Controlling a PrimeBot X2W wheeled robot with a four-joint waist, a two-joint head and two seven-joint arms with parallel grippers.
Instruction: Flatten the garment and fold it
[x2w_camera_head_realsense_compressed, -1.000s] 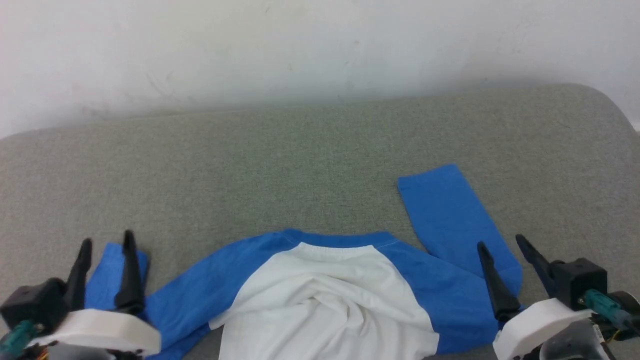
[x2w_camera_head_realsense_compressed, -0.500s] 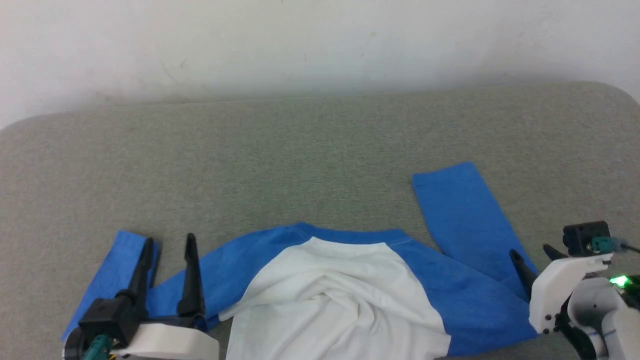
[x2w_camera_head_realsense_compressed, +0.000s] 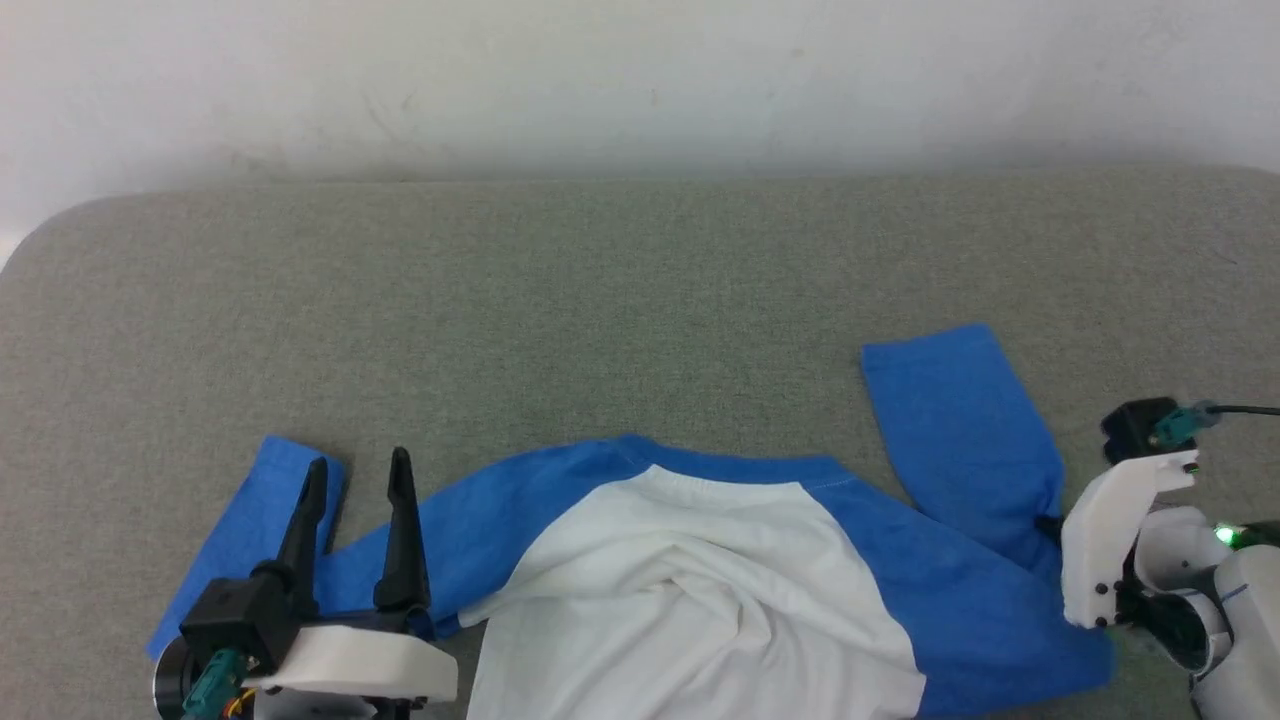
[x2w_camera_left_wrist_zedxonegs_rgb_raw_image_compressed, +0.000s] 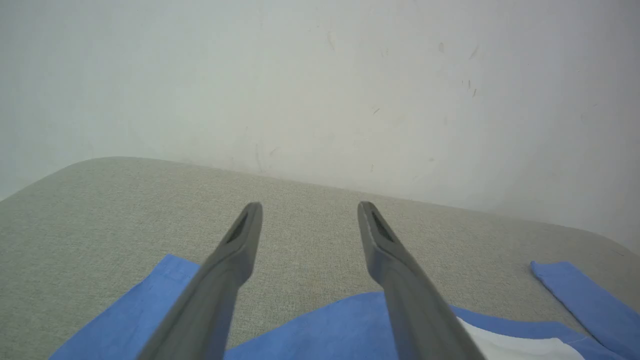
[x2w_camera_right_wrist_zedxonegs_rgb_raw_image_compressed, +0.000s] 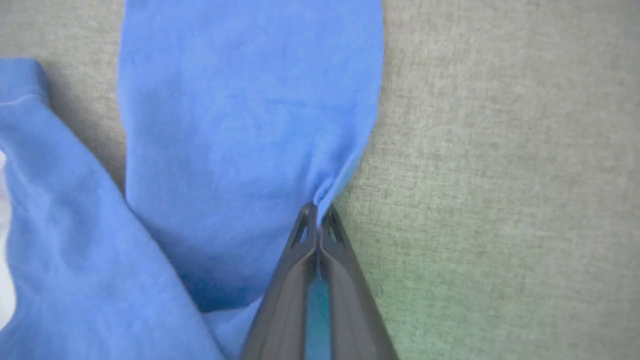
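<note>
Right gripper (x2w_camera_right_wrist_zedxonegs_rgb_raw_image_compressed: 316, 209): fingers pressed together, clamped on the shirt (x2w_camera_right_wrist_zedxonegs_rgb_raw_image_compressed: 240, 125) at the edge of a blue sleeve. The cloth puckers into small folds right at the tips. The pinch is on the sleeve's outer edge, the side next to the bare grey fabric surface (x2w_camera_right_wrist_zedxonegs_rgb_raw_image_compressed: 500, 175).

Head view: right gripper (x2w_camera_head_realsense_compressed: 1045, 522) is at the lower right with its white housing tipped down. The dark tips are mostly hidden against the sleeve (x2w_camera_head_realsense_compressed: 960, 420), near where it bends back from the shoulder. From that bend the sleeve runs up toward the wall (x2w_camera_head_realsense_compressed: 640, 80), cuff end flat on the grey surface (x2w_camera_head_realsense_compressed: 640, 300).

Left gripper (x2w_camera_head_realsense_compressed: 360, 462): fingers spread wide, nothing between them. It sits at the lower left over the other sleeve (x2w_camera_head_realsense_compressed: 250, 530). The outer finger overlaps the blue cuff piece; the inner one stands by the stretch coming off the shoulder. In its wrist view the left gripper (x2w_camera_left_wrist_zedxonegs_rgb_raw_image_compressed: 310, 205) has its tips against bare grey surface, blue cloth under the finger shafts. It doesn't touch the cloth.

Shirt (x2w_camera_head_realsense_compressed: 700, 560): lies on the grey surface at the near edge, collar toward the wall, lower part cut off by the frame.
- White body is wrinkled, with a bunched ridge in the middle.
- Blue shoulders fan out to both sides.
- Sleeve on the robot's left is bent too, cuff piece outboard of the gripper.

Wall behind is white and scuffed.
</note>
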